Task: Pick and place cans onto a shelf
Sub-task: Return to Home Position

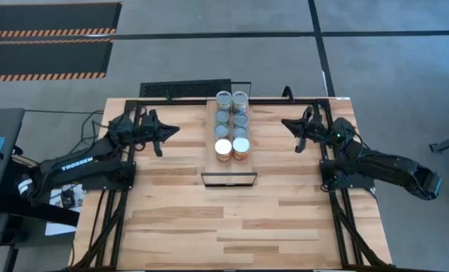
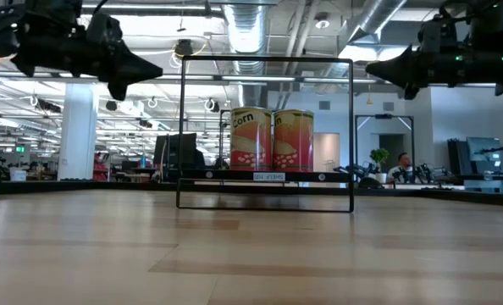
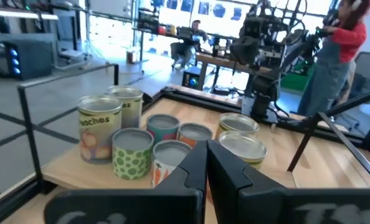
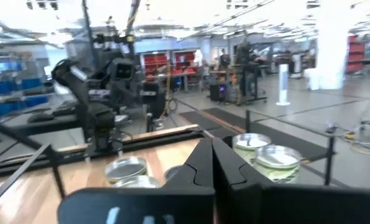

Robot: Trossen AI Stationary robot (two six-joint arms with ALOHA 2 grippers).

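Several cans stand upright in two rows on the shelf, a pale plank raised on a black frame at the table's middle. The low view shows the two nearest, both labelled Corn. My left gripper hangs shut above the table left of the shelf and points level at the cans. On the other side, my right gripper is also shut and points at them. Neither gripper touches anything.
The bare wooden tabletop stretches from the shelf to the near edge. Black rails run along both table sides. A black flat object lies at the far edge. A person stands in the room beyond the table.
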